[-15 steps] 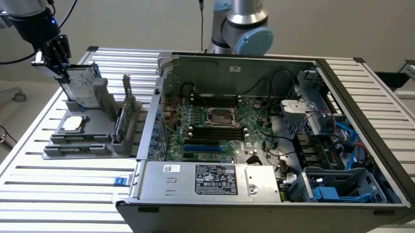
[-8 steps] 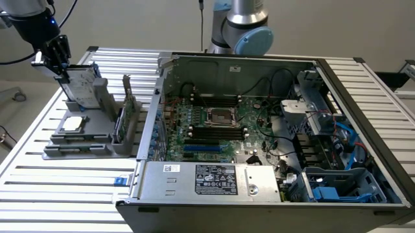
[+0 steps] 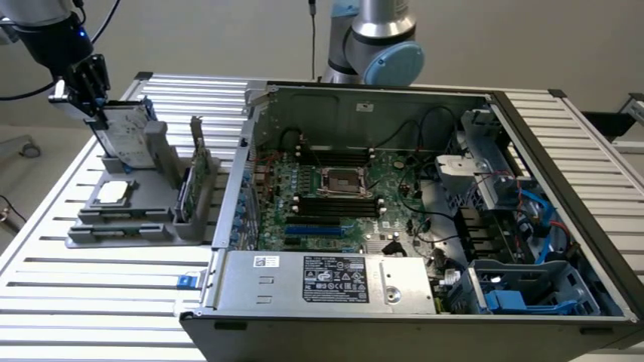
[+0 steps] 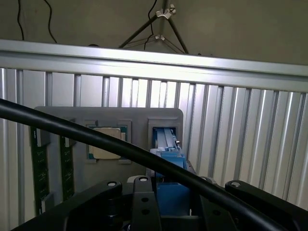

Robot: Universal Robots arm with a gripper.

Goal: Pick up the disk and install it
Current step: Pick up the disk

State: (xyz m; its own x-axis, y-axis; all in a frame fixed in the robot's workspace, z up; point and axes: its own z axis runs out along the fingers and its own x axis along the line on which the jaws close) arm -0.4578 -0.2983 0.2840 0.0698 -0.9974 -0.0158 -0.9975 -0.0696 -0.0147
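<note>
Apparently the claw (image 3: 93, 104) is half closed on the top edge of the disk (image 3: 126, 137), which stands upright, long axis vertical, in the grey holder (image 3: 121, 226) on the tabletop (image 3: 60, 294), directly under the claw, at the exterior view's left of the computer case (image 3: 363, 105)

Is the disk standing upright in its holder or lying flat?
Upright: the disk stands on edge in a slot of the grey holder, with its top edge at the gripper.
</note>
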